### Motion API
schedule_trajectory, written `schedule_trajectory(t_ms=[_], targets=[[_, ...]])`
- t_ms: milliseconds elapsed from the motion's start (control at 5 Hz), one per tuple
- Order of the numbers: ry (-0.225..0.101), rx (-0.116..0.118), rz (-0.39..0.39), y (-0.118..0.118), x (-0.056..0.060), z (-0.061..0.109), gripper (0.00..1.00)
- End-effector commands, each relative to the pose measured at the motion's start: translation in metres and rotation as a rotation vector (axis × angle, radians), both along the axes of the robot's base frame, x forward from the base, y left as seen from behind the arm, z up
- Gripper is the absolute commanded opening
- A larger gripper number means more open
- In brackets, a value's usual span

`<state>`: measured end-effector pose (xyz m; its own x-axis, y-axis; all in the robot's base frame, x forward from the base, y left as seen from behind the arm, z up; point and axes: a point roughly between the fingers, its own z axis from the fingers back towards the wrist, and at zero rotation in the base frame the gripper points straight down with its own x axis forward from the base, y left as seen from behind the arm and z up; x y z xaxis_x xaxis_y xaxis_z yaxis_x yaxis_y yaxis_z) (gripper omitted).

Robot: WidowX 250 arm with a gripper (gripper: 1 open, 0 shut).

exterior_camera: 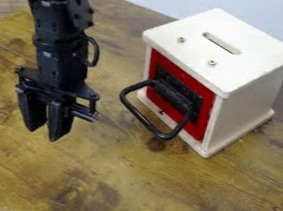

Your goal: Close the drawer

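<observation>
Below, brown streaked wood (157, 201) spreads under the white box (239, 67), the tool (47, 123) hanging with fingers parted.

The drawer (179, 93) front is red w/ a dark centre & a black handle (153, 109). The box (239, 62) is creamy white, w/ two small greyish dots & a dark slot on top. The table (157, 196) is brown w/ darker patches & streaks. The robot arm (60, 24) & gripper (49, 123) are black.
</observation>
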<state>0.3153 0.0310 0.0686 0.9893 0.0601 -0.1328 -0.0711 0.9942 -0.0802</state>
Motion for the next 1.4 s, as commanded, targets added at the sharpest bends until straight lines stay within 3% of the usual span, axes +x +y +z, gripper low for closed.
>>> schedule_trajectory(t_ms=[0,1200], targets=[[-0.040,0.003,0.007,0.005,0.004,0.011,1.00],[-0.014,-0.027,-0.056,0.005,0.009,-0.001,1.00]])
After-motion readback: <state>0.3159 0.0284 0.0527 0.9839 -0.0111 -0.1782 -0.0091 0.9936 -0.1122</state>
